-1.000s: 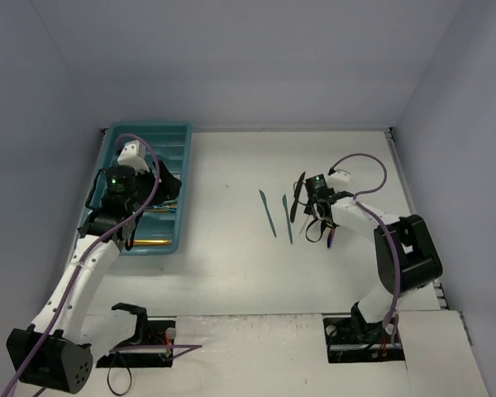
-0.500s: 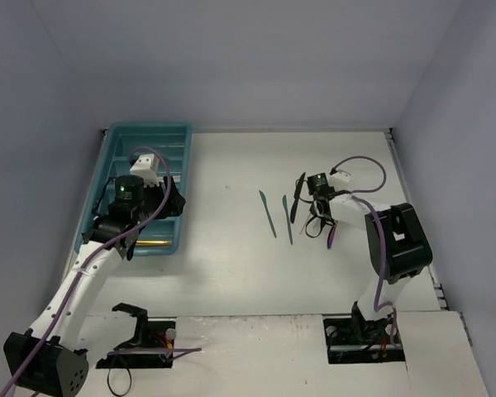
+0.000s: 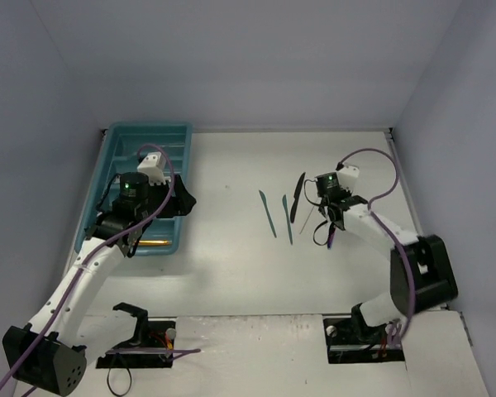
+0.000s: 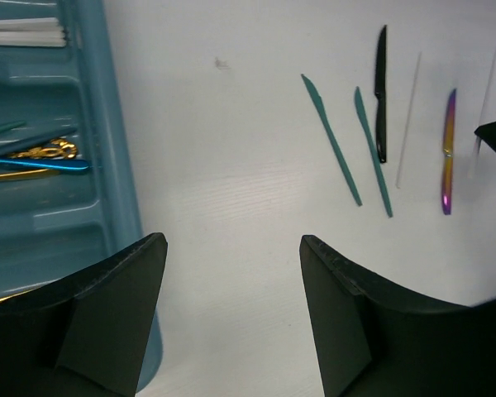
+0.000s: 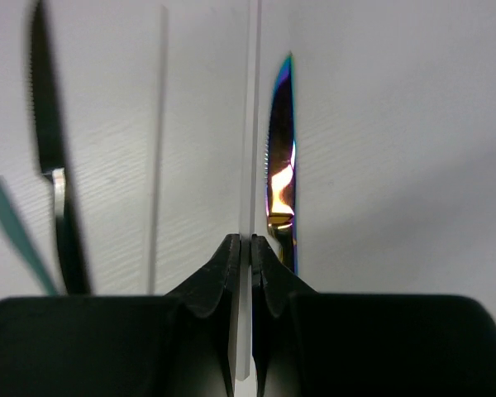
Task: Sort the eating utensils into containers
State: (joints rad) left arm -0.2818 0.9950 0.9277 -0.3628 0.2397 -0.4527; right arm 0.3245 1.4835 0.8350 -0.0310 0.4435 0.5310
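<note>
Hand at right (image 5: 250, 242) pinches thin white utensil (image 5: 252, 124).

Teal tray (image 3: 116, 141), black knife (image 4: 381, 91), iridescent purple knife (image 4: 448, 149), white utensil (image 5: 250, 124).

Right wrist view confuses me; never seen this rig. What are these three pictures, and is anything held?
This is a two-armed robot at a white table. The overhead picture looks down on both arms; the other two come from a camera on each wrist, black fingers at the bottom. The right gripper is shut on a thin white utensil, beside an iridescent purple knife. The left gripper is open and empty, by the teal plastic cutlery tray. Two teal knives and a black knife lie loose.
</note>
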